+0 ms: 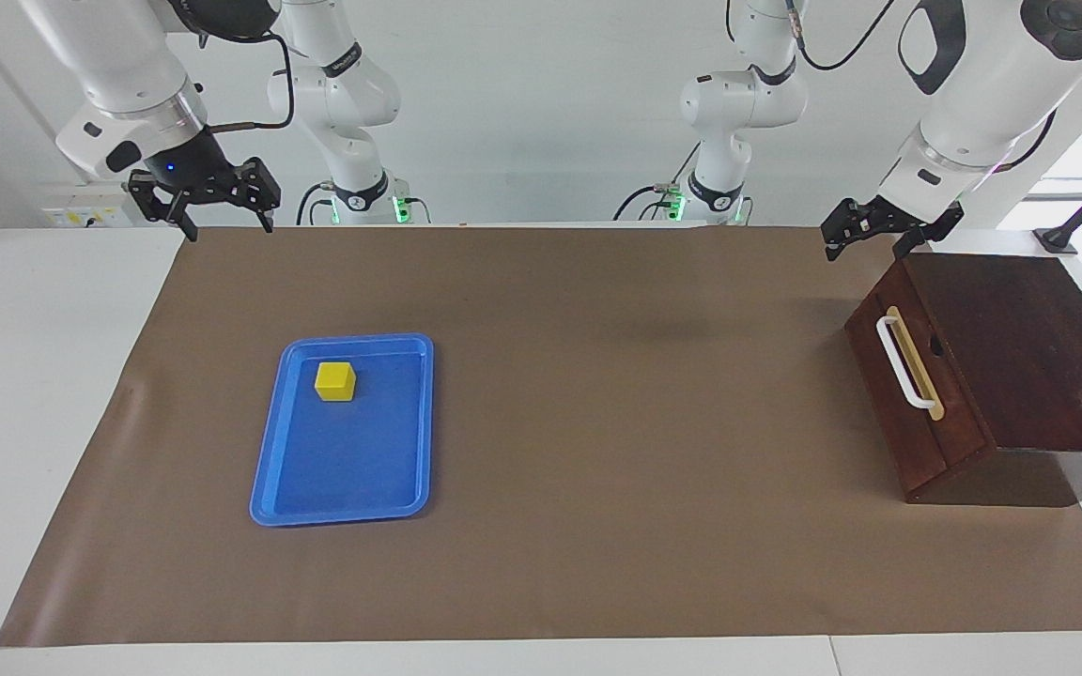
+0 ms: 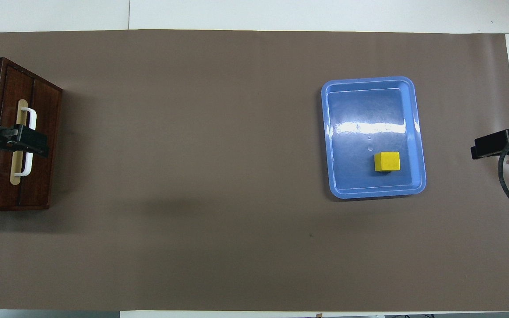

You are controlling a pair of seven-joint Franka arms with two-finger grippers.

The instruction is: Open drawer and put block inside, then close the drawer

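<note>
The drawer point(image 1: 945, 385) is shut in its dark wooden box point(image 1: 1020, 347) at the left arm's end of the table, its white bar handle point(image 1: 900, 361) facing the table's middle. My left gripper point(image 1: 867, 252) is open and hangs in the air by the box's edge nearer to the robots, apart from the handle. In the overhead view the left gripper point(image 2: 20, 141) covers the handle point(image 2: 29, 119). The yellow block point(image 1: 335, 381) lies in a blue tray point(image 1: 344, 512), in the part nearer to the robots. My right gripper point(image 1: 227, 225) is open and empty, raised over the table's edge at the right arm's end.
A brown mat point(image 1: 597, 422) covers the table between the tray and the box. In the overhead view the block point(image 2: 387, 161) sits in the tray point(image 2: 369, 192), and the right gripper point(image 2: 480, 148) shows at the mat's edge.
</note>
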